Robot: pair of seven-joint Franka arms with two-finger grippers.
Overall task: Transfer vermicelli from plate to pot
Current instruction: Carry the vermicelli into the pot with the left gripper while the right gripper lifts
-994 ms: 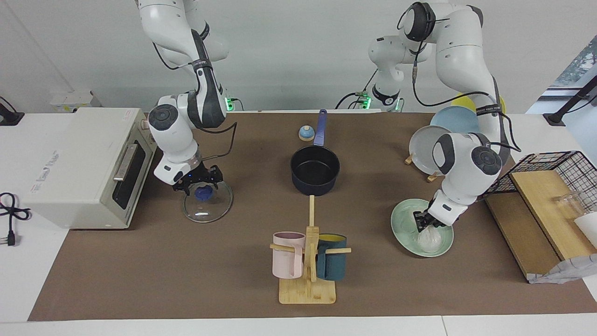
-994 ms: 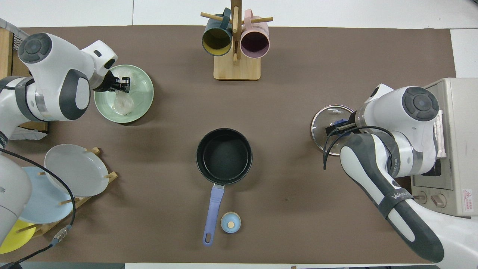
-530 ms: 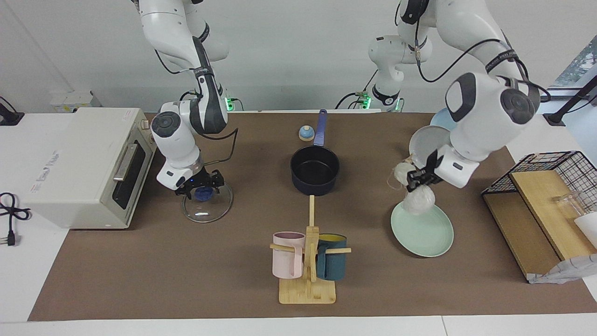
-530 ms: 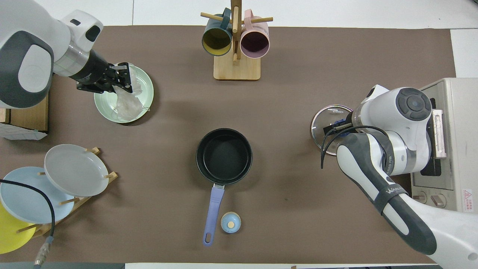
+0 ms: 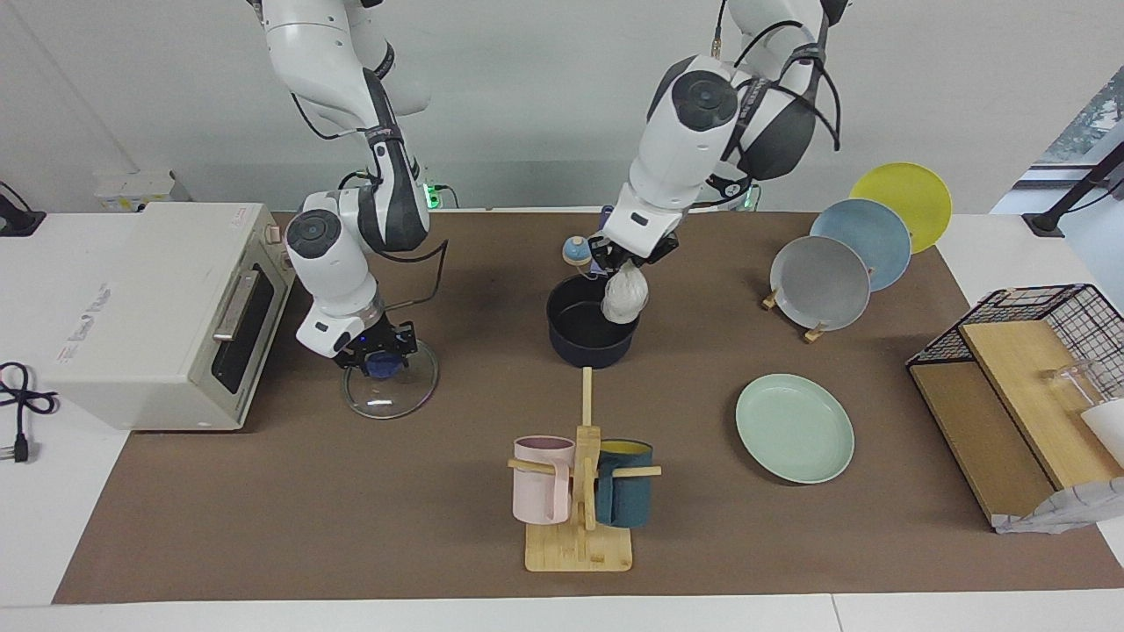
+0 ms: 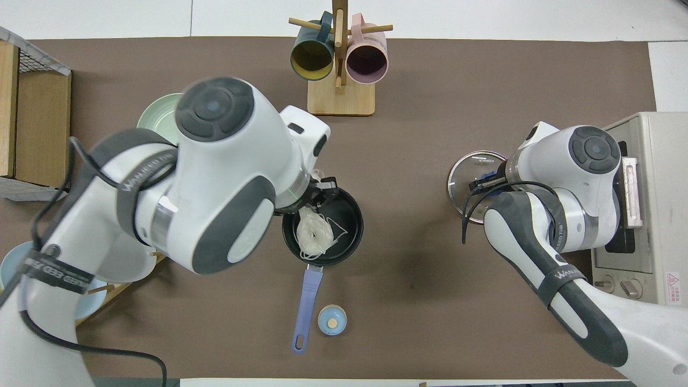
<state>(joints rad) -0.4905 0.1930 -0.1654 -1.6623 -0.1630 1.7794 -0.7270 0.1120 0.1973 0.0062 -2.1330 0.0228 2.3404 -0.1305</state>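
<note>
My left gripper (image 5: 617, 262) is shut on the vermicelli (image 5: 624, 297), a whitish crinkled clump that hangs from it over the open pot (image 5: 590, 344). In the overhead view the vermicelli (image 6: 316, 232) shows against the black inside of the pot (image 6: 352, 214), below the left gripper (image 6: 322, 188). The mint-green plate (image 5: 795, 427) lies bare toward the left arm's end of the table; the left arm hides most of the plate (image 6: 156, 114) in the overhead view. My right gripper (image 5: 378, 355) is down at the blue knob of a glass lid (image 5: 391, 393), toward the right arm's end.
A toaster oven (image 5: 158, 307) stands beside the glass lid (image 6: 473, 164). A wooden mug rack (image 5: 580, 491) with a pink and a teal mug stands farther from the robots than the pot. A rack of grey, blue and yellow plates (image 5: 825, 281), a wire basket (image 5: 1036, 325) and a small blue dome (image 5: 576, 251) are also here.
My left gripper lifted the vermicelli off the mint-green plate and carried it across to above the pot. The plate is now bare. The right gripper stayed at the lid's knob.
</note>
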